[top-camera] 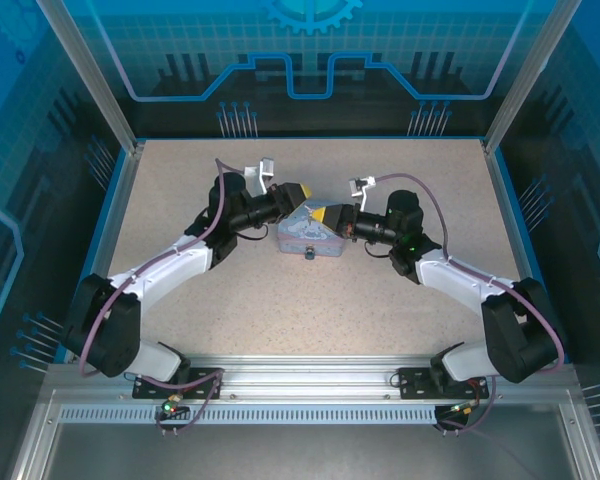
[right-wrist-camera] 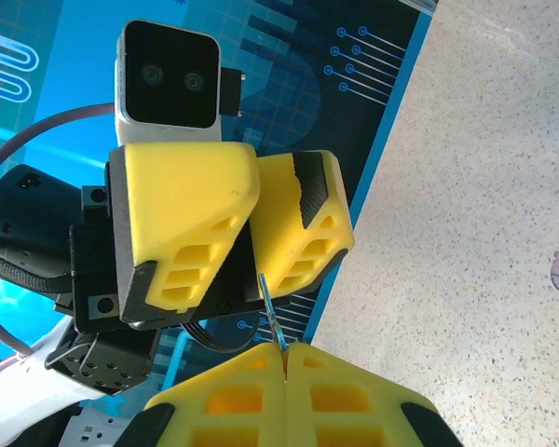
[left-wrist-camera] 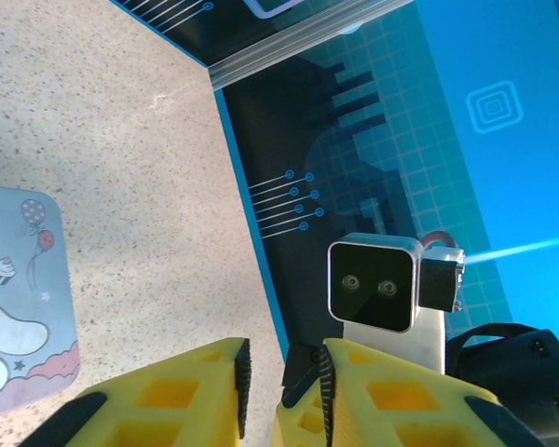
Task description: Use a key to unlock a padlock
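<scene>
facing tip to tip: right hand [right-wrist-camera: 286,354] tight on the key [right-wrist-camera: 271,312], left hand [left-wrist-camera: 283,352] slightly parted

Key [right-wrist-camera: 271,312]: lower end buried between pressed-together pads of right tool [right-wrist-camera: 286,352]; thin tip alone exposed.
Left tool [left-wrist-camera: 279,358]: finger bases cut off at bottom edge of left wrist view.
Padlock [top-camera: 310,252]: dark speck at near edge of tin box [top-camera: 302,240], too small to tell shackle or keyhole.
Tin box: far side covered by both tools from above; cropped at left edge in left wrist view.
</scene>
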You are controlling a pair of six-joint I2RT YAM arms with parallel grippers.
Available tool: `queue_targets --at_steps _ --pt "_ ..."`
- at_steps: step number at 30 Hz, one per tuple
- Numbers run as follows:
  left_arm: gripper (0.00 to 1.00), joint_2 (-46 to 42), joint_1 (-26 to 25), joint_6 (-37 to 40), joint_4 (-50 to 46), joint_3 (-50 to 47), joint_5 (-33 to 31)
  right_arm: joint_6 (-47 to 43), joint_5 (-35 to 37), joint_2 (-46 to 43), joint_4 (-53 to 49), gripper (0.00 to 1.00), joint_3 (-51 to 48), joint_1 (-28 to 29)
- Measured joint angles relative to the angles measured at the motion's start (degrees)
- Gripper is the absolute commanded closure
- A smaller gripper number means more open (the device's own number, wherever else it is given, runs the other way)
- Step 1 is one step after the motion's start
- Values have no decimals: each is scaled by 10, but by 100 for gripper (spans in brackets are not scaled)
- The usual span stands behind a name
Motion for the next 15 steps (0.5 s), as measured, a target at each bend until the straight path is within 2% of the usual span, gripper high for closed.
queue_targets --at_steps 6,12,15 --pt "78 10 -5 -5 18 -4 4 14 0 9 12 100 0 0" --pt "87 16 -9 -13 33 -5 4 17 0 9 16 100 0 0" --pt "88 17 -10 -16 39 -5 4 17 0 10 16 100 0 0"
